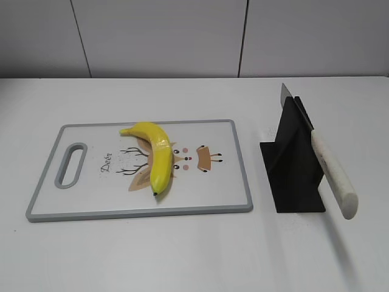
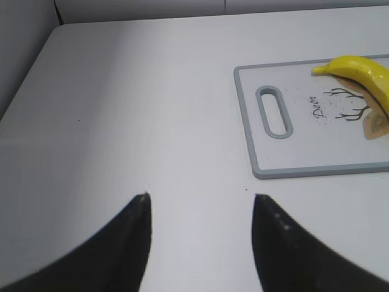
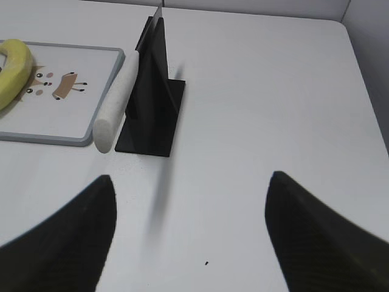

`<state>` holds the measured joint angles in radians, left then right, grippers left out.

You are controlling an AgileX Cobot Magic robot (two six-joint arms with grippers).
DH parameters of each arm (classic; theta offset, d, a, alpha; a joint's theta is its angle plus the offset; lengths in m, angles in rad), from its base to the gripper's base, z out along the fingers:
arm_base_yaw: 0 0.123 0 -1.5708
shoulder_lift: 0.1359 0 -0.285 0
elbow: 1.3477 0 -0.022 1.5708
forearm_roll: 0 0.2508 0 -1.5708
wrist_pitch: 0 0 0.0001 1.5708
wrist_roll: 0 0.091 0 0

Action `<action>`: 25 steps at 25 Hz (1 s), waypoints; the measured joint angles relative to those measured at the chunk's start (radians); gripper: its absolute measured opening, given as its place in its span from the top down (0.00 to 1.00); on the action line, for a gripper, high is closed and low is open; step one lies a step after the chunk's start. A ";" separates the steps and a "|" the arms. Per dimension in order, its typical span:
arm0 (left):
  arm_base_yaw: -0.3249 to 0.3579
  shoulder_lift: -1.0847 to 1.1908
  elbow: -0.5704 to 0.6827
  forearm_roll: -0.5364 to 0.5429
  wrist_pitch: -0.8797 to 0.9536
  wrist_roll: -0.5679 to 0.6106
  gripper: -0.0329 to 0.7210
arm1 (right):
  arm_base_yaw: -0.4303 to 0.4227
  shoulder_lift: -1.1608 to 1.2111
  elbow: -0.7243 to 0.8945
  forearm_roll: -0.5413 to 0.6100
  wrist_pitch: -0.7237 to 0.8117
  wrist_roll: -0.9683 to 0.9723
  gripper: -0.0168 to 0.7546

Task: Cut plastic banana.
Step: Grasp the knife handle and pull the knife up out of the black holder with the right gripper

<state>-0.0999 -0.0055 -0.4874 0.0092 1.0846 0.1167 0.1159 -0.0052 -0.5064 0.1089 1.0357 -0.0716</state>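
The plastic banana is glossy yellow and lies in the middle of a white cutting board with a grey rim and a deer print. It also shows in the left wrist view and the right wrist view. A knife with a white handle rests slanted in a black stand, to the right of the board. My left gripper is open and empty over bare table, left of the board. My right gripper is open and empty, in front of the stand. Neither gripper shows in the exterior view.
The table is white, with a grey panelled wall behind it. The board has a slot handle at its left end. The knife handle juts out over the table toward the front.
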 joint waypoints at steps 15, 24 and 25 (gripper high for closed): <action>0.000 0.000 0.000 0.000 0.000 0.000 0.11 | 0.000 0.000 0.000 0.000 0.000 0.000 0.22; 0.000 0.000 0.000 0.000 0.000 -0.001 0.14 | 0.000 0.000 0.000 0.000 0.000 0.000 0.22; 0.000 0.000 0.000 0.000 0.000 0.000 0.15 | 0.000 0.000 0.000 0.000 0.000 0.000 0.22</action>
<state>-0.0999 -0.0055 -0.4874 0.0092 1.0846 0.1166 0.1159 -0.0052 -0.5064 0.1089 1.0357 -0.0716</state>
